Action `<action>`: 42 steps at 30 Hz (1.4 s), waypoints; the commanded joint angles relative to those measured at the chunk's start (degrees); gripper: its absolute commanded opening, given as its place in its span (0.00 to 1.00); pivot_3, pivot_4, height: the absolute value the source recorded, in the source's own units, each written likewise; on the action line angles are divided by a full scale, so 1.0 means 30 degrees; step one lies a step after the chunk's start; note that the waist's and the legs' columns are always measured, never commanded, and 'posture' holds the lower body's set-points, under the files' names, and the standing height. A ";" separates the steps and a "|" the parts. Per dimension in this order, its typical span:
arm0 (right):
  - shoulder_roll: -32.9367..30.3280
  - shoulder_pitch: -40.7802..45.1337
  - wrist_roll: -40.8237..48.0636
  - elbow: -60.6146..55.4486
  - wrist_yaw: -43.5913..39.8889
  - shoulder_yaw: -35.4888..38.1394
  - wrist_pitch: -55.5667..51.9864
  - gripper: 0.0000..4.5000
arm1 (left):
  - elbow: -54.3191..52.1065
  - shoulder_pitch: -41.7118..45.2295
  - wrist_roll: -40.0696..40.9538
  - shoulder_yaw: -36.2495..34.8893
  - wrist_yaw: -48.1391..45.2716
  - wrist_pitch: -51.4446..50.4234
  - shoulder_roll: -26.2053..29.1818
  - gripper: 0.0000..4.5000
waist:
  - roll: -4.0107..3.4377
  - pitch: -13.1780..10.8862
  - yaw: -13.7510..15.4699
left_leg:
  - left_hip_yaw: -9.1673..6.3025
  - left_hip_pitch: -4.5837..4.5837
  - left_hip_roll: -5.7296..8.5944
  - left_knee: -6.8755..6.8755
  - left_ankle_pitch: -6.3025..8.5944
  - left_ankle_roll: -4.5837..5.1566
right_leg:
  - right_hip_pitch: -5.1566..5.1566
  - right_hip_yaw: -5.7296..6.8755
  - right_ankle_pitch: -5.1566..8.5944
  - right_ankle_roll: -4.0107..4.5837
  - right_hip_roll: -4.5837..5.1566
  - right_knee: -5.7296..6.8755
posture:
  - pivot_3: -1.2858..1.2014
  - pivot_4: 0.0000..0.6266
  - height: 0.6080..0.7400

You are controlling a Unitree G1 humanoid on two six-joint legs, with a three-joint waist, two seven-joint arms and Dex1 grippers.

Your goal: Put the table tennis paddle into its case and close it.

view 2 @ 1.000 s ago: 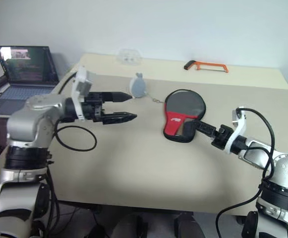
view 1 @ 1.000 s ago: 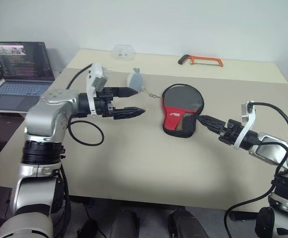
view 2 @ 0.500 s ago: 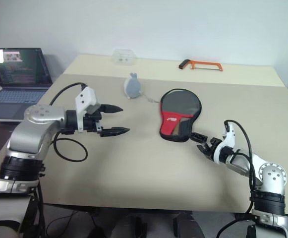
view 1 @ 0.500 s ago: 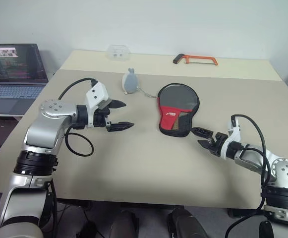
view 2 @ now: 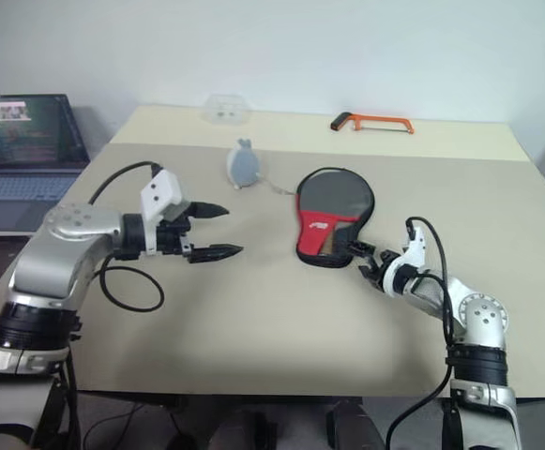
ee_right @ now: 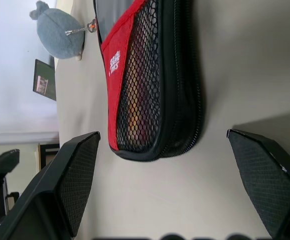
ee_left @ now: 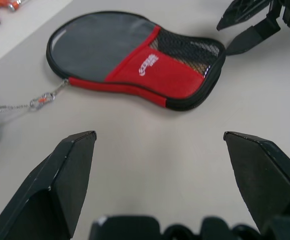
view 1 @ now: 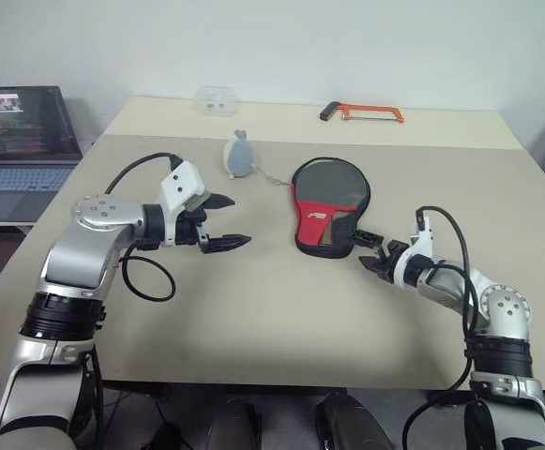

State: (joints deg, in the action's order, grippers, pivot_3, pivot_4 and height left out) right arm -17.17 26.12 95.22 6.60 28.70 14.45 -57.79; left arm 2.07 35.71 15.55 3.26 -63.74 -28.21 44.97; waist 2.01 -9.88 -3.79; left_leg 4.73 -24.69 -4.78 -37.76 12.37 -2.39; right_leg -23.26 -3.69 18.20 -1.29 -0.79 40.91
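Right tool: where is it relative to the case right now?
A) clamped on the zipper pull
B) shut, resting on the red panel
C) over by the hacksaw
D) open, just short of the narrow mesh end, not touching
D: the right tool is open, its fingers spread either side of the narrow mesh end of the case, with bare table between them.

Bare beige tabletop (view 1: 253,300) between left gripper (view 1: 227,221) and black-and-red fabric paddle case (view 1: 328,204): open passage. Grey plush charm (view 1: 238,156) flanks far side.
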 commanded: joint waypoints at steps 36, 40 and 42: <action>0.3583 0.1965 -0.5669 0.1410 -0.1129 -0.0254 -0.0442 1.00 | -0.1566 -0.0852 0.0314 -0.0416 0.1167 0.0098 -0.0423 0.99 | 0.0084 0.0052 -0.0485 | 0.0046 0.0094 -0.0016 0.0068 0.0000 0.0000 | 0.0002 -0.0091 -0.0014 -0.0003 -0.0006 0.0010 | 0.52 0.24 1.00; 0.3916 0.2372 -0.6552 0.1927 -0.1634 -0.0014 -0.0432 1.00 | -0.1571 -0.0908 0.0288 -0.0447 0.1174 0.0097 -0.0372 0.99 | 0.0128 0.0080 -0.0496 | 0.0099 0.0230 0.0006 0.0226 -0.0008 -0.0002 | 0.0028 -0.0147 -0.0016 0.0002 -0.0007 -0.0001 | 0.52 0.24 1.00; 0.4076 0.2549 -0.6920 0.2174 -0.1845 0.0105 -0.0427 1.00 | -0.1520 -0.0898 0.0277 -0.0464 0.1160 0.0110 -0.0338 0.99 | 0.0131 0.0081 -0.0531 | 0.0107 0.0257 -0.0012 0.0251 -0.0008 -0.0003 | 0.0033 -0.0158 -0.0016 0.0003 -0.0007 -0.0006 | 0.52 0.24 1.00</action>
State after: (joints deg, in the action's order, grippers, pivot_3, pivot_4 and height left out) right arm -6.14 33.32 75.93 10.64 23.55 15.68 -58.30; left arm -1.23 32.75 15.94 3.03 -60.48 -28.46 43.53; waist 2.40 -9.63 -5.39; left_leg 5.05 -23.91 -4.85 -36.98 12.34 -2.40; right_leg -23.17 -4.16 18.15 -1.28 -0.82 40.89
